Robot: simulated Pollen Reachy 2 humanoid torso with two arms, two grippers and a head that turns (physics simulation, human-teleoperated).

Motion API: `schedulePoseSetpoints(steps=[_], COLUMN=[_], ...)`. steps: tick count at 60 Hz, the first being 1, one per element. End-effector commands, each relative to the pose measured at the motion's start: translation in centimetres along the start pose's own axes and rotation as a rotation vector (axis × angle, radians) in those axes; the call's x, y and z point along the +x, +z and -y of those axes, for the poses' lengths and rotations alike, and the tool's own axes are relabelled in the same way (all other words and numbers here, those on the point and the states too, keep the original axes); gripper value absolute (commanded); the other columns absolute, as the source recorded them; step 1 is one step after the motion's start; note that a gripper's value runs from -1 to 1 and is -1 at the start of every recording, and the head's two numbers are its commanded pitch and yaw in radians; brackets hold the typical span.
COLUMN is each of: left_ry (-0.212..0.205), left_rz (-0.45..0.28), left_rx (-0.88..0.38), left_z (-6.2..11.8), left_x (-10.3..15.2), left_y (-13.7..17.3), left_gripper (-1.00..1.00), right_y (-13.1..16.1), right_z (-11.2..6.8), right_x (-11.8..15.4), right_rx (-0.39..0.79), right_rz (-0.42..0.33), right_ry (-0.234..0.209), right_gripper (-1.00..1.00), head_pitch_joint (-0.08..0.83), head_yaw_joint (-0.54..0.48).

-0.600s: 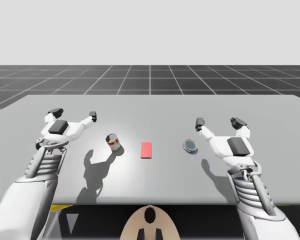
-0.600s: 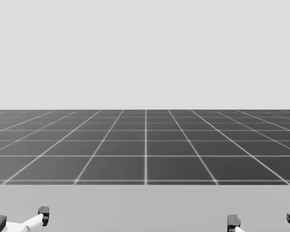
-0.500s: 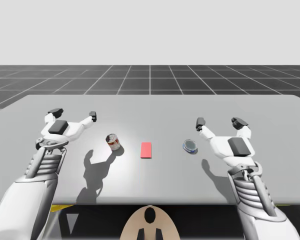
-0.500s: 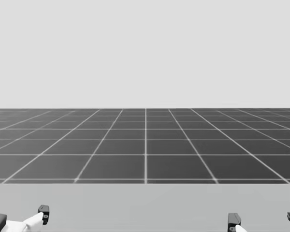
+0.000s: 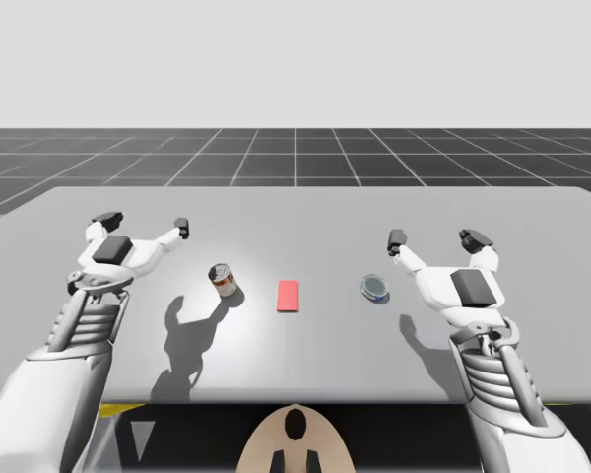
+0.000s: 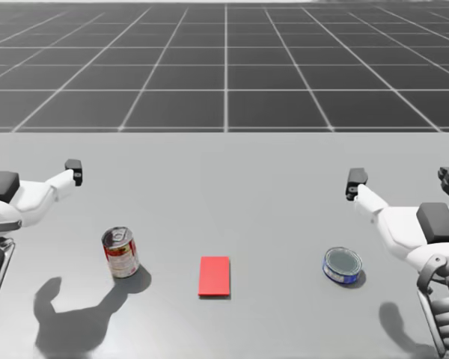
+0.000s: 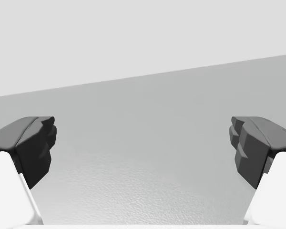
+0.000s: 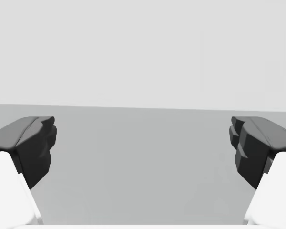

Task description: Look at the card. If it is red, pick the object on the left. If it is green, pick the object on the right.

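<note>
1. Nearest my torso, a red card [image 6: 214,276] lies flat on the grey bench [image 6: 224,172], roughly midway between the two objects.

2. Left of the card and well apart from it stands a red and white can [image 6: 120,253], upright, with its silver lid facing up.

3. Right of the card, also well apart, sits a low blue tin [image 6: 342,265], flat on the bench with its metal top facing up. Card, can and tin form one row across the bench, and none touches another.

4. Farther out, my left gripper [image 5: 145,224] hangs above the bench, beyond the can and to its left, clear of it. Its fingers [image 7: 35,143] are spread wide with nothing between them. The left wrist view shows bare bench ahead.

5. My right gripper [image 5: 434,238] hangs at about the same depth, beyond the blue tin and to its right, not touching it. Its fingers [image 8: 252,148] are likewise spread wide and hold nothing.

6. Both arms cast shadows on the bench: the left arm's falls near the can, the right arm's beside the tin.

7. Past the far edge of the bench lies a dark gridded floor [image 6: 224,67].
</note>
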Motion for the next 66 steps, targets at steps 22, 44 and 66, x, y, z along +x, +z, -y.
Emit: schedulePoseSetpoints(steps=[22,44,66], left_ry=[0.007,0.007,0.005], left_rz=[0.026,0.029,0.027], left_rx=[-0.001,-0.002,-0.007], left_z=[-0.41,-0.31,-0.06], left_x=[0.67,0.82,0.74], left_y=[0.32,0.54,0.54], left_gripper=[-1.00,-1.00,-1.00], right_y=[0.13,0.14,0.23], right_z=[-0.17,-0.25,-0.49], right_x=[0.05,-0.01,-0.11], right_rx=[0.005,0.008,0.015], right_rz=[0.004,0.000,-0.003], right_ry=[0.010,0.015,0.019], right_gripper=[-1.00,-1.00,-1.00], head_pitch_joint=[0.700,0.703,0.638], head_yaw_joint=[0.01,0.05,0.27])
